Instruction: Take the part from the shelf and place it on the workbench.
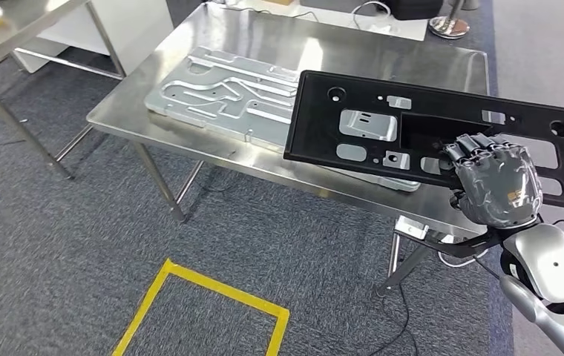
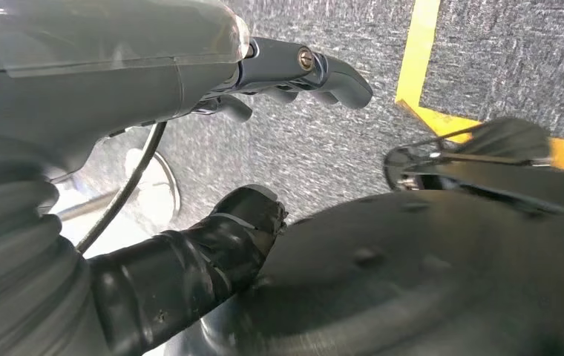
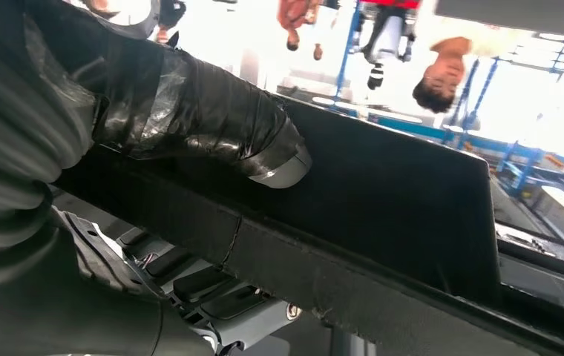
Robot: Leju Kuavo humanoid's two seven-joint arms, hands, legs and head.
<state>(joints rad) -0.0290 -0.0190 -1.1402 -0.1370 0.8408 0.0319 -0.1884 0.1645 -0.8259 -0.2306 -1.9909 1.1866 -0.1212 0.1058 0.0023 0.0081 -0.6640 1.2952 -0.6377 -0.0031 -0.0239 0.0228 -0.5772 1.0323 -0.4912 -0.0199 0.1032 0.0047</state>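
Black part (image 1: 412, 133) running off the head view's right edge, right hand (image 1: 496, 182) covering its near rim, metal plate (image 1: 227, 93) half hidden beneath it

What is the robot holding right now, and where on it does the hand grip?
The right hand holds the black panel at its near long edge, toward its right end, above the steel workbench. The left hand holds nothing.

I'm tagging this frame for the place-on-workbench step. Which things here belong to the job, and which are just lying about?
Job:
- black part, held above the table
- right hand gripping it
- steel workbench

Lying about:
- silver panel on the workbench
- yellow floor tape
- second table, far left
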